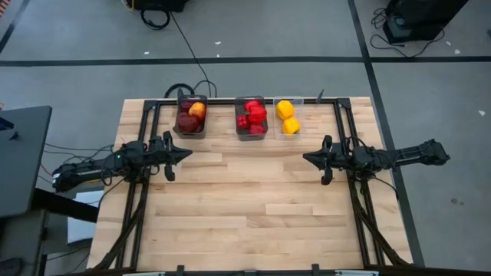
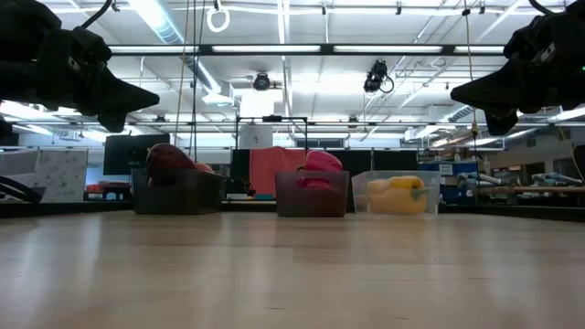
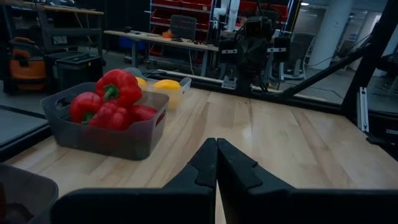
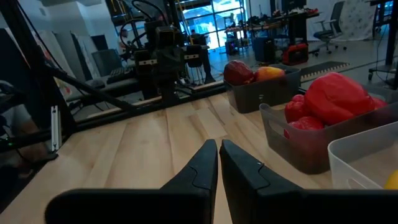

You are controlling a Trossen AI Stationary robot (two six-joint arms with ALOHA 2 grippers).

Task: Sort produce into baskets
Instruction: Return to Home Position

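Apples [image 1: 190,116], red peppers [image 1: 251,116], yellow peppers [image 1: 288,118]: separated in three baskets [image 2: 311,199], far table [image 1: 245,207] edge. Left end effector [image 1: 186,155], right end effector [image 1: 307,159]: clenched, empty, hovering either side. Risk: heaped red peppers spill if jolted.

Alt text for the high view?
Three bins line one edge of a wooden table: apples in the left dark bin, red bell peppers in the middle dark bin, yellow bell peppers in the clear bin. The left end effector and right end effector face each other across the table, shut and empty.
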